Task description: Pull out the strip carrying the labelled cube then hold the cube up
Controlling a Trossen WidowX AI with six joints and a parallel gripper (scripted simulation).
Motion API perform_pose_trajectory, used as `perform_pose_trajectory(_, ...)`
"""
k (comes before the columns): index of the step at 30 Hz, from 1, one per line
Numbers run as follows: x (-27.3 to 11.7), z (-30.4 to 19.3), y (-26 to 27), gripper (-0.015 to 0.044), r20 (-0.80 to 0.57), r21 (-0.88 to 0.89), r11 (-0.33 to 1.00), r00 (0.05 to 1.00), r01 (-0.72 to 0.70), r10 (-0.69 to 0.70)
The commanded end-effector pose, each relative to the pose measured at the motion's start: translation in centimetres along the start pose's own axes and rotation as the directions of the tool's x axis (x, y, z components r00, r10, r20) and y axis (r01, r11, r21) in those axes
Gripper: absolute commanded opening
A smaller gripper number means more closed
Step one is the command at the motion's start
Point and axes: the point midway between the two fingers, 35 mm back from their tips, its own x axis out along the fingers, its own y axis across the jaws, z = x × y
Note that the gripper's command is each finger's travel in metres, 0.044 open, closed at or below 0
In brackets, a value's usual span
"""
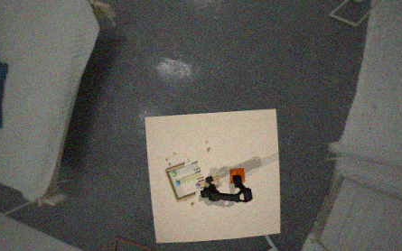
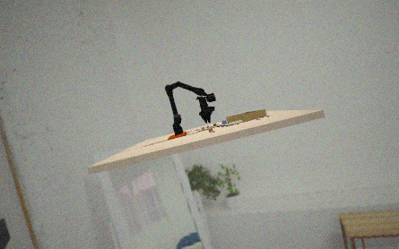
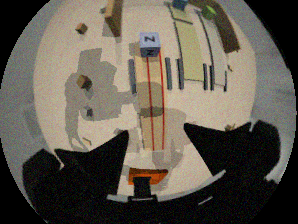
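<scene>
My gripper (image 2: 207,121) (image 3: 157,129) is open and empty, above the near part of a tan strip with red lines (image 3: 156,131). The strip passes below the space between the fingertips, and no break shows in it. The pale blue cube marked Z (image 3: 150,44) (image 1: 198,186) (image 2: 224,122) sits on its far end. A yellow-green strip (image 3: 191,60) lies to the right, with a gap near its far end and a blue cube (image 3: 180,4) (image 1: 178,183) beyond. A grey strip (image 3: 216,55) is farther right, near a green object (image 3: 209,12) (image 1: 173,173).
Dark rails (image 3: 168,74) flank the strips. A wooden wall (image 2: 247,116) (image 3: 114,17) stands around their far side. Small brown blocks (image 3: 81,28) lie to the left in the wrist view. The orange base (image 1: 238,172) (image 2: 177,135) (image 3: 145,176) is on the near side.
</scene>
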Motion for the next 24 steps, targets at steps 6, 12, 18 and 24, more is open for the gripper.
perform_pose_trajectory(6, -0.4, 3.1, 0.0, 0.044, 0.003, 0.004, 1.0, 1.0, 0.0, 0.0)
perform_pose_trajectory(12, -0.7, 5.0, 0.0, 0.044, 0.004, 0.004, 1.0, 1.0, 0.0, 0.0)
perform_pose_trajectory(18, -1.0, 6.9, -0.1, 0.044, 0.006, 0.004, 1.0, 1.0, 0.0, 0.0)
perform_pose_trajectory(24, -1.3, 8.7, -0.1, 0.044, 0.007, 0.004, 1.0, 1.0, 0.0, 0.0)
